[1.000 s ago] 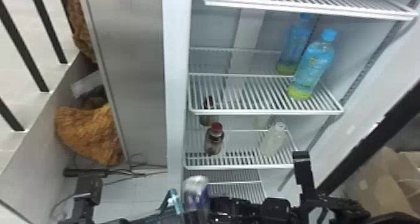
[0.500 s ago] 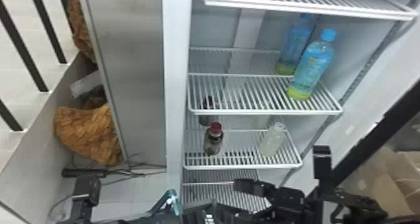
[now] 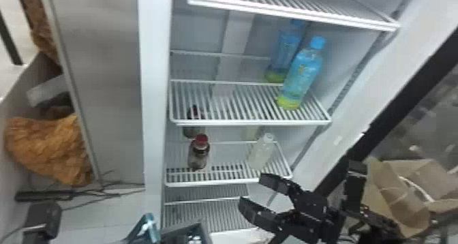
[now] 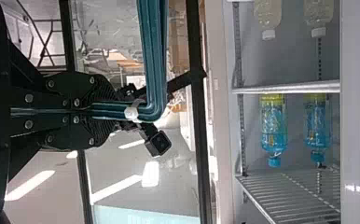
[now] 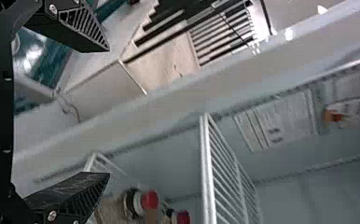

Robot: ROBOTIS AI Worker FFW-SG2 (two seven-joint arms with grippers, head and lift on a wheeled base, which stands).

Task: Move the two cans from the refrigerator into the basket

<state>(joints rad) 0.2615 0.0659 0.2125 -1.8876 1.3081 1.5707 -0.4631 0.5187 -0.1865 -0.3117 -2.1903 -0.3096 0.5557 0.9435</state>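
Currently, the task is standing at an unconfirmed but probably late stage. The left black gripper (image 4: 104, 110) is pinching the teal plastic handle (image 4: 155, 56) of the teal plastic basket (image 5: 52, 64). The right black gripper (image 3: 251, 189) is holding its 2 flat fingers spread, with nothing between them, in front of the refrigerator's lower white wire shelves (image 3: 221, 184). The shelves higher up are carrying 2 blue, yellow-based plastic bottles (image 3: 301, 76), dark red-capped bottles (image 3: 198, 155) and 2 pale white-capped bottles (image 3: 260, 153); these are not forming part of the task. The location of the 2 cans is not being established, so this inspection is certifying neither as delivered. If both are lying in the basket, only clearing the arms is pending; if 1 is waiting inside the refrigerator, the free gripper is needing another pick.
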